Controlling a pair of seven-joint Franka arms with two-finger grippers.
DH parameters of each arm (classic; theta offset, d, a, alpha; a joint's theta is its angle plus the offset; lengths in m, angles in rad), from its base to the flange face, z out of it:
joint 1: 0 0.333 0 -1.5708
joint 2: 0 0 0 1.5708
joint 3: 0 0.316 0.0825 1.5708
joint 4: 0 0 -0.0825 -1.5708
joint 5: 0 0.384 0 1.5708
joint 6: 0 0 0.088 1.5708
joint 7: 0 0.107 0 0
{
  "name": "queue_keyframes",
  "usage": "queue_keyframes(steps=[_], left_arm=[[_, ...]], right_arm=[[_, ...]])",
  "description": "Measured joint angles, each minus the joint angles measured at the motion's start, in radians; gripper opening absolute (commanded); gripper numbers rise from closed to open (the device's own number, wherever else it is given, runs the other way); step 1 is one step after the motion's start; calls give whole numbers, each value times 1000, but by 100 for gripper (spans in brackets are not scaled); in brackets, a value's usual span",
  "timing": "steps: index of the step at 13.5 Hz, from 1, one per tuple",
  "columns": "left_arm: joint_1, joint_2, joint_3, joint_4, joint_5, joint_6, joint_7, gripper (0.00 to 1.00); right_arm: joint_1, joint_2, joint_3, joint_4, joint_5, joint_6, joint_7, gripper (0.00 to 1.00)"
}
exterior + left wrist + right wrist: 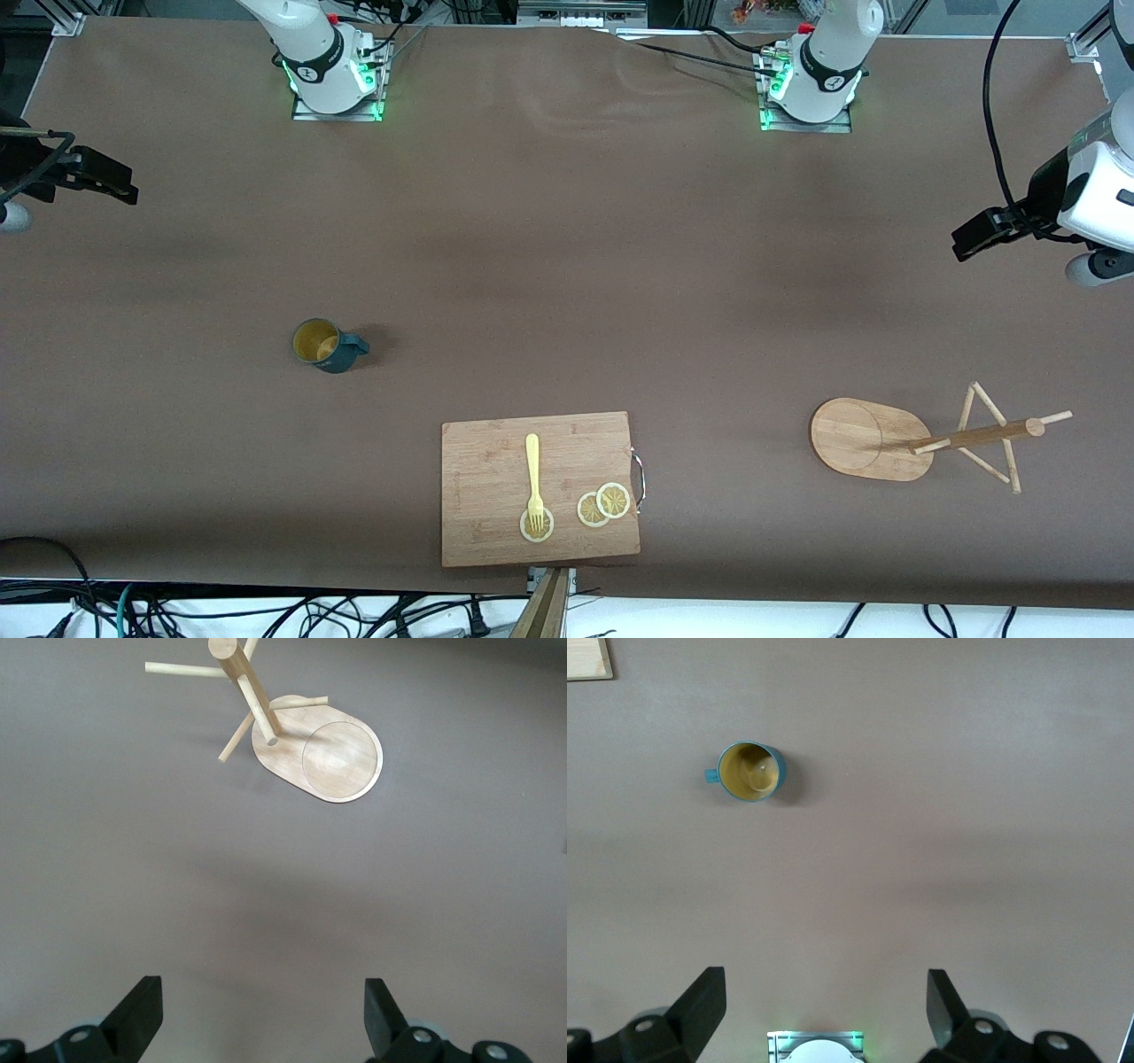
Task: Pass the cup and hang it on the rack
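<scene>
The cup (326,345), dark teal with a mustard-yellow inside, stands upright on the brown table toward the right arm's end; in the right wrist view the cup (750,772) shows its mouth and small handle. The rack (930,436), a bamboo mug tree on an oval base, stands toward the left arm's end; its post and pegs show in the left wrist view as rack (306,744). My left gripper (970,241) (262,992) hangs open and empty over bare table at that end. My right gripper (111,182) (826,981) is open and empty over the table's other end, well apart from the cup.
A rectangular wooden cutting board (483,461) lies near the table's front edge between cup and rack, carrying a yellow fork (533,474) and three lemon slices (604,505). The board's corner (586,657) shows in the right wrist view. The arms' bases (335,75) stand along the farthest edge.
</scene>
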Motion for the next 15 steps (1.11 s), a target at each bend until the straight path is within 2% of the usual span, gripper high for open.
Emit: queue_keyframes(steps=[15], left_arm=[[-2, 0, -1, 0, 0, 0, -1, 100]], right_arm=[[-5, 1, 11, 0, 0, 4, 0, 100]])
